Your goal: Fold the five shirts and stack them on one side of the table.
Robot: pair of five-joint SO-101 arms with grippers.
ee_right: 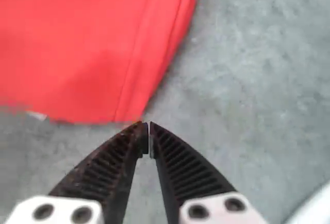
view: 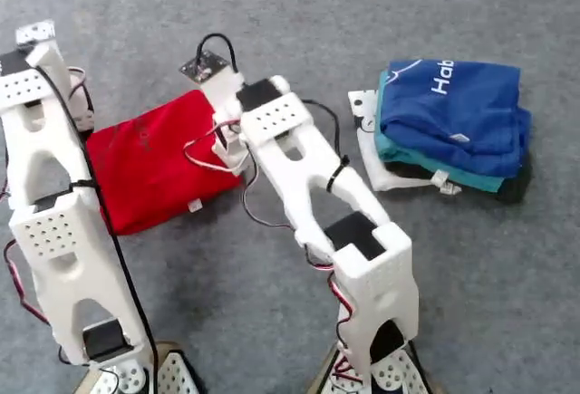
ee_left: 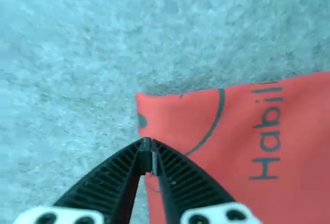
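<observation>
A folded red shirt (view: 154,163) lies flat on the grey table, left of centre. My left gripper (ee_left: 147,145) is shut, its tips resting at the red shirt's (ee_left: 232,152) printed edge close to a corner; I cannot tell if cloth is pinched. In the high view the left gripper (view: 83,120) sits at the shirt's left side. My right gripper (ee_right: 145,127) is shut too, its tips just off a corner of the red shirt (ee_right: 77,44), at the shirt's right side (view: 231,145). A stack of folded shirts (view: 453,113), blue on top, lies at the right.
Under the blue shirt show a teal one (view: 426,160), a black one (view: 512,186) and a white one (view: 376,163). Bare grey table (view: 507,303) spreads in front of the stack and behind the red shirt. Both arm bases stand at the near edge.
</observation>
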